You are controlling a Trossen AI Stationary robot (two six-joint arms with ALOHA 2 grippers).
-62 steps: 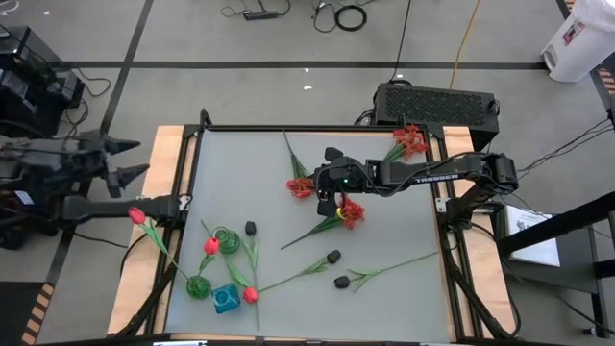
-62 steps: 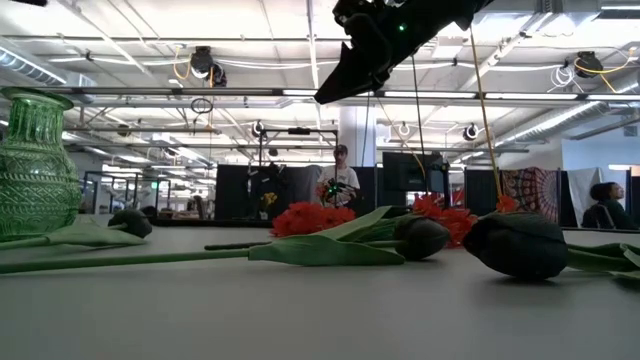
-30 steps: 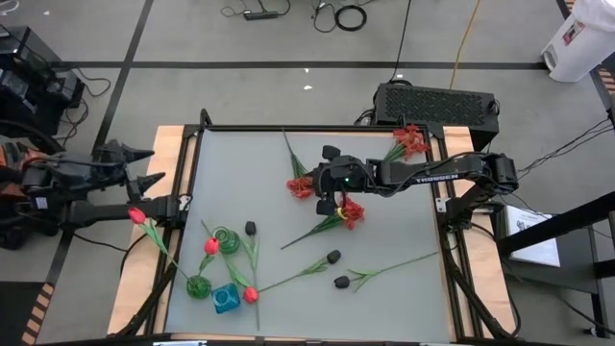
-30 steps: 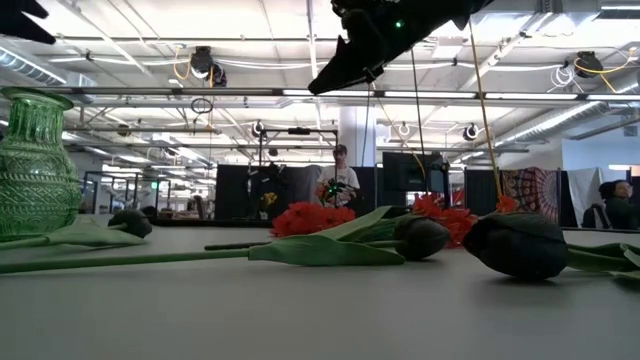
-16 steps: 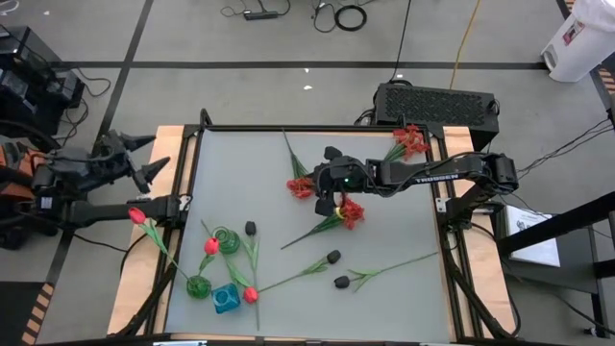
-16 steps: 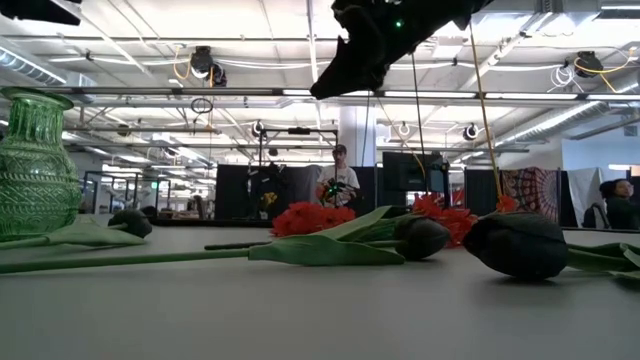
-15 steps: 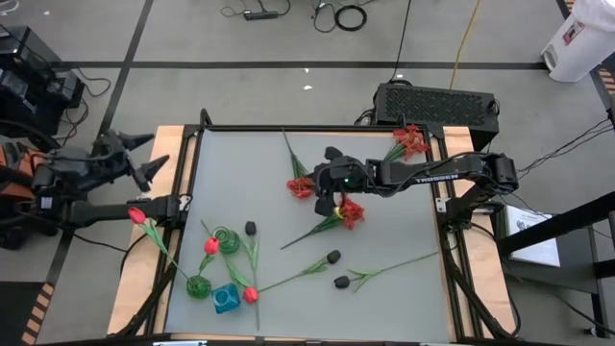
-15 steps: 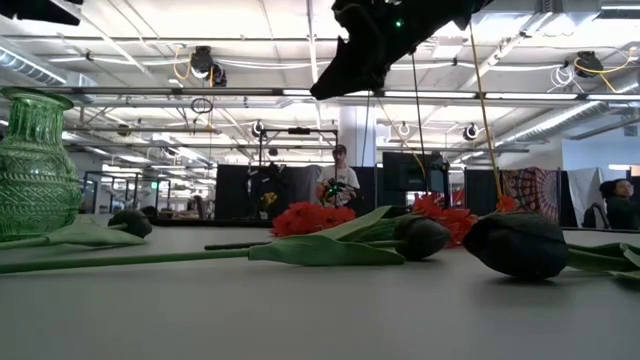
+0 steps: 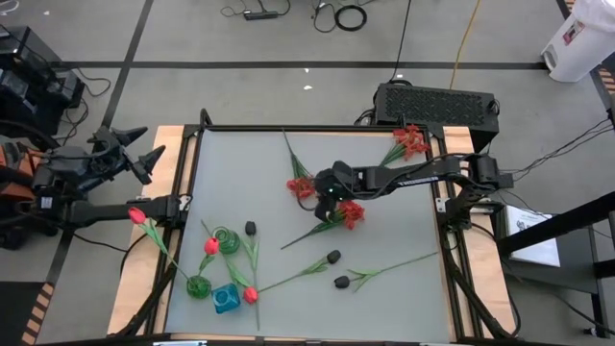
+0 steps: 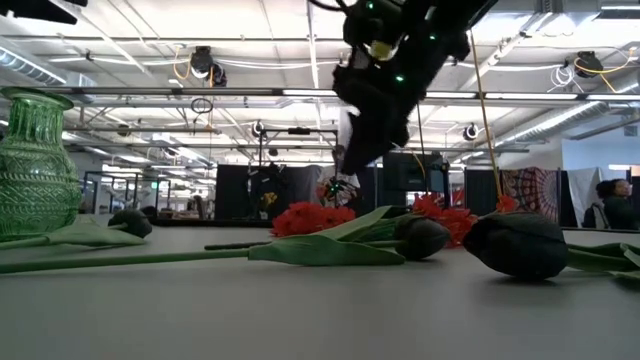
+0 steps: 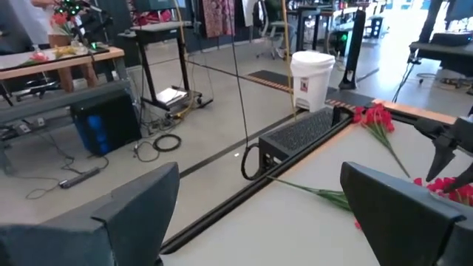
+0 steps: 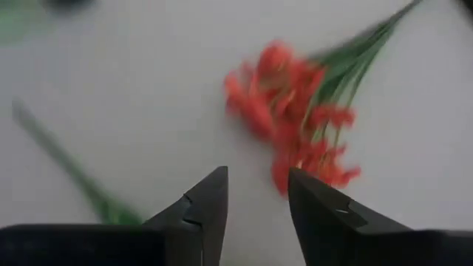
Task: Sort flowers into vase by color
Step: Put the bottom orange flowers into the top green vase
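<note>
My right gripper (image 9: 327,190) (image 12: 257,193) is open. It points down over the table's middle, between two frilly red blooms (image 9: 300,185) (image 9: 350,213), and touches neither. In the right wrist view one red bloom (image 12: 295,125) lies just ahead of the fingers. In the low view the right gripper (image 10: 343,160) hangs above the blooms (image 10: 310,217). Another frilly red flower (image 9: 411,141) lies at the far right corner. Red-pink tulips (image 9: 210,246) (image 9: 251,294) (image 9: 136,215) and black buds (image 9: 251,229) (image 9: 333,257) (image 9: 341,282) lie on the table. My left gripper (image 9: 149,144) (image 11: 259,222) is open, off the table's left edge.
Two green glass vases (image 9: 229,240) (image 9: 198,285) and a teal one (image 9: 225,299) stand at the near left. One green vase (image 10: 35,165) shows in the low view. A black box (image 9: 437,101) sits behind the far edge. People stand in the room beyond.
My right gripper has dropped toward the table and tipped to point more steeply down, ending close over the frilly red blooms, still open. My left gripper has shifted a little toward the far edge beside the table. The flowers have not moved.
</note>
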